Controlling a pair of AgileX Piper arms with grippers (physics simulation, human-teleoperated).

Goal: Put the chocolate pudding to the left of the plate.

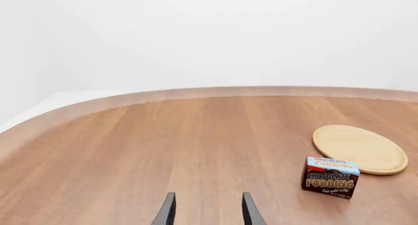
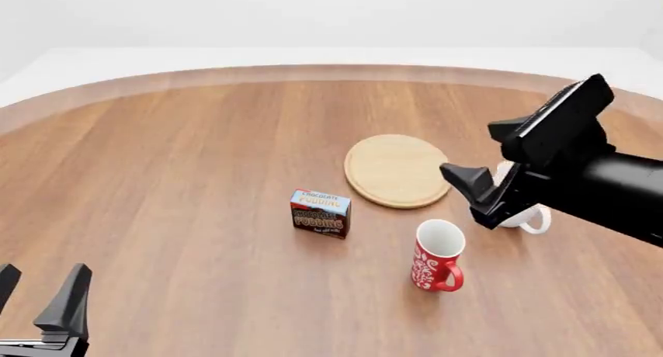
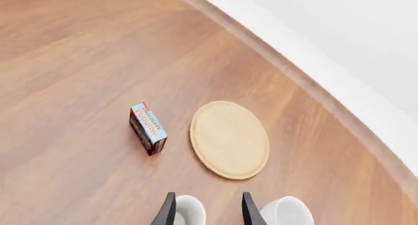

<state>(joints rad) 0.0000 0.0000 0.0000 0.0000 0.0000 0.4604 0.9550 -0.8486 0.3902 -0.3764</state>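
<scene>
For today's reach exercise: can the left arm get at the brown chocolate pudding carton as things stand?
Probably yes. The carton stands apart on bare wooden table, nothing between it and the open left gripper.

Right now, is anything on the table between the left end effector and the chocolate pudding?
No. In the front view, only bare wood lies between the left end effector and the chocolate pudding; the left wrist view agrees.

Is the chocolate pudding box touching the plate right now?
Apart. The right wrist view shows a strip of bare table between the chocolate pudding box and the plate; the front view agrees.
</scene>
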